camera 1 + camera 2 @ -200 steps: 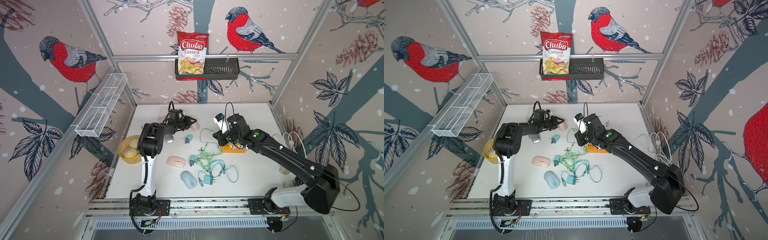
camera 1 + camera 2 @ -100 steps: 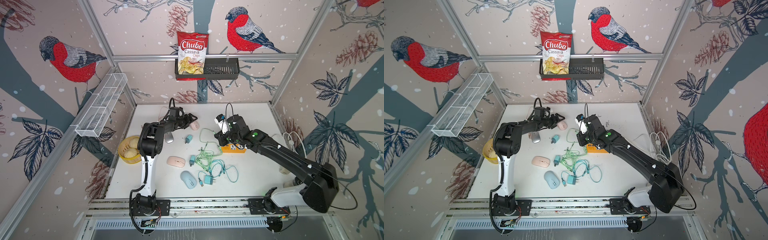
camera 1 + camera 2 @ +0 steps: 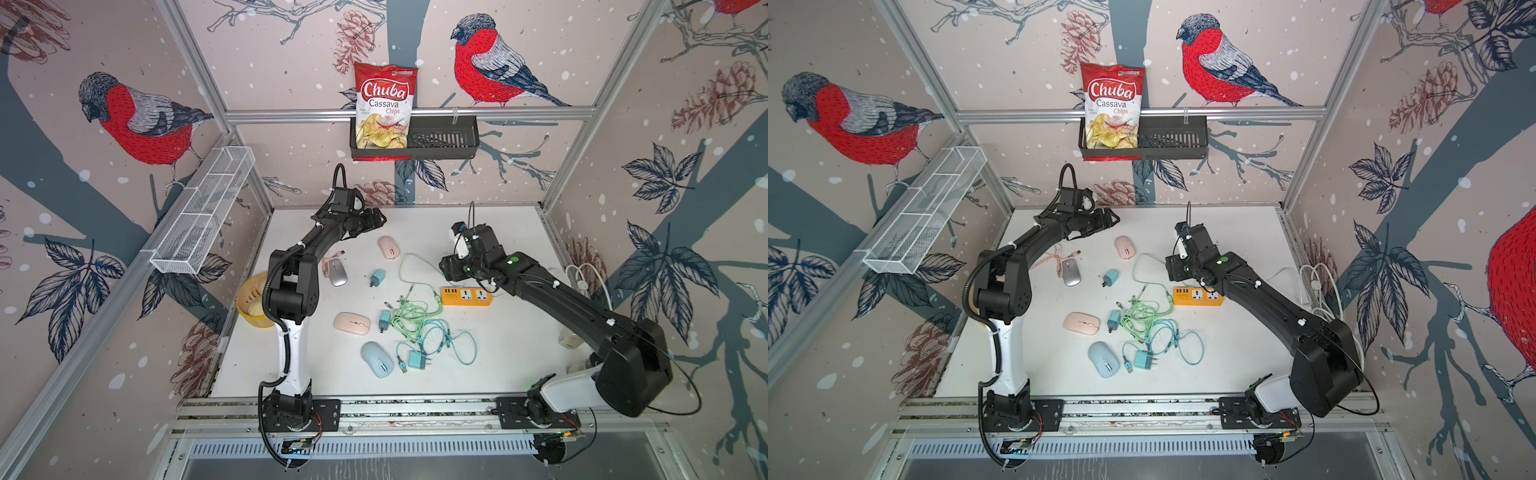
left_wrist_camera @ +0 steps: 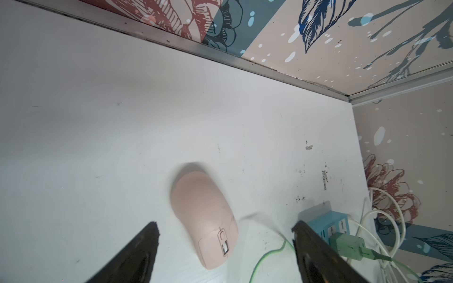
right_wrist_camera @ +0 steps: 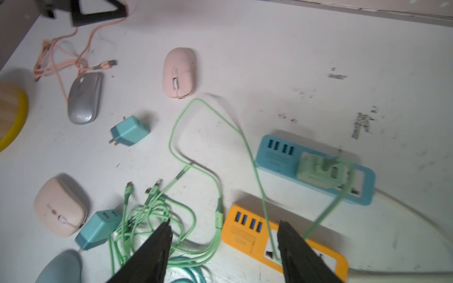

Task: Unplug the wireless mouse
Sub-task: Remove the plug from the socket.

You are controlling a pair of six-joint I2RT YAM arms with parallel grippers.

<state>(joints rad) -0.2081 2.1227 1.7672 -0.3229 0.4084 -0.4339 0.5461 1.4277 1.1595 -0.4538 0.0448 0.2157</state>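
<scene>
Your left gripper [image 4: 225,223] hangs over the back part of the table [image 3: 511,357], jaws spread wide, nothing between them. In the left wrist view the far pink mouse [image 4: 204,220] lies on the white surface below that gap, slightly blurred, touching neither finger [image 4: 137,250]. Both top views put it just in front of the left gripper, well apart from the other mice. Right wrist view: no plug shows in its wheel end. The green cable [image 5: 210,107] loops close past that end but appears clear of it. Your right gripper [image 5: 224,222] stands partly open and grips nothing. It hovers above the orange power strip [image 5: 247,236], and a run of the green cable crosses the strip between the fingers, nearer one of them, clamped by neither. The cable leads back to a green charger [image 5: 318,174] seated in the blue power strip [image 5: 277,156], which lies just beside the orange one. Elsewhere on the table: a silver mouse [image 5: 84,98] with a pink cable [image 5: 106,65] beside it, that cable's plug lying loose. A teal charger [image 5: 130,131] rests between the silver mouse and the cable loop. A second pink mouse [image 3: 352,323] and a blue mouse [image 3: 376,359] lie nearer the front rail, next to a tangle of cables [image 3: 409,320]. A yellow bowl [image 3: 251,299] sits at the table's edge behind the left arm.
</scene>
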